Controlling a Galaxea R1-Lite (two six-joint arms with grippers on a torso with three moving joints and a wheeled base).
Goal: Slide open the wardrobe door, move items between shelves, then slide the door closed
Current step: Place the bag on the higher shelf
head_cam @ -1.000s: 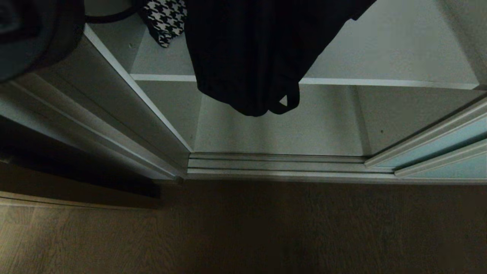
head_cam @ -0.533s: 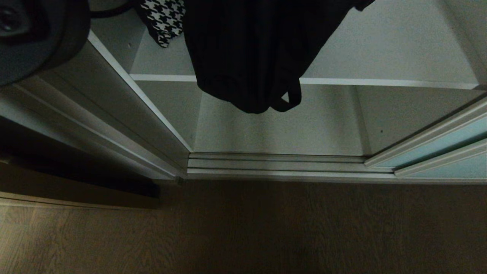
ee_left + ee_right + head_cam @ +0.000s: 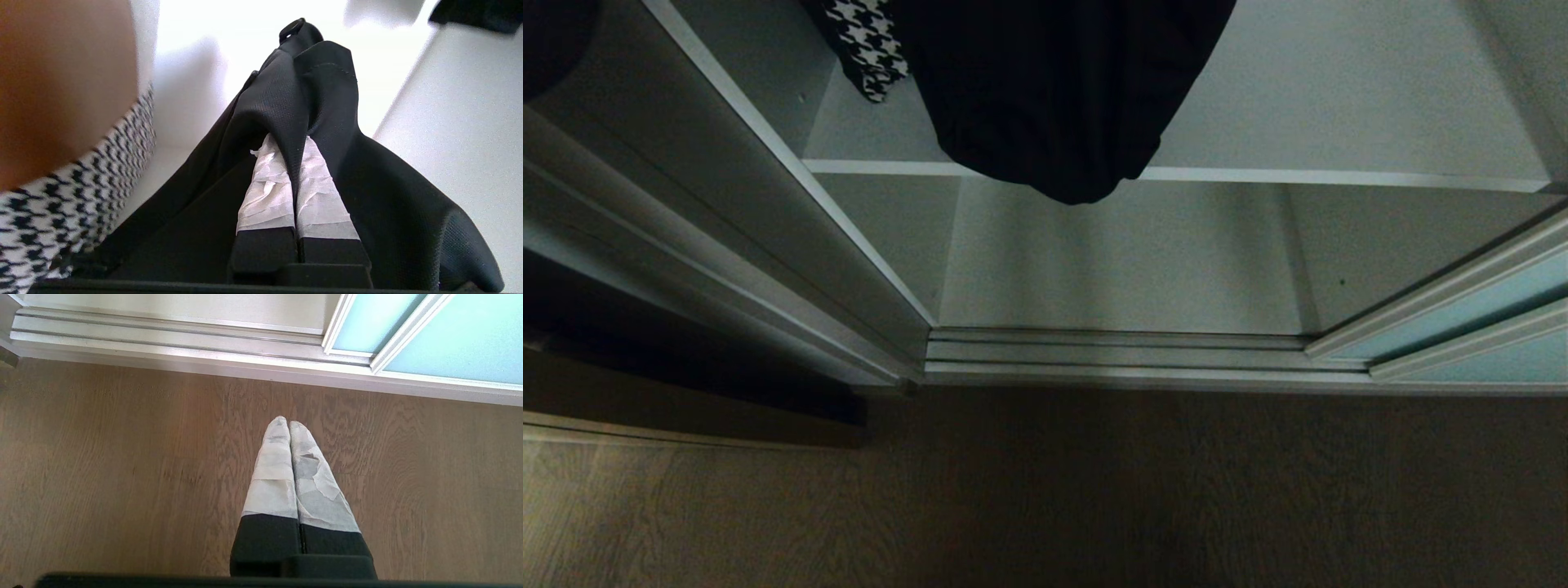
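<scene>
Item one: our left gripper (image 3: 296,143), tape-wrapped fingers (image 3: 267,192) pinched on a fold of the black garment (image 3: 1054,90). In the head view the garment hangs above the front edge of the upper shelf (image 3: 1339,176), its lowest fold dipping just past that edge, over the lower shelf (image 3: 1127,261).

Item two: a houndstooth cloth (image 3: 866,45), just beside the black garment on its left, at the wardrobe's left wall.

Item three: the sliding wardrobe door (image 3: 1470,314), frosted blue-green glass in a silver frame, standing at the right end of the floor track (image 3: 1119,355), the opening clear before us.

Item four: our right gripper (image 3: 289,424), fingers pressed together on nothing, pointing down over the wood-grain floor (image 3: 122,457).
</scene>
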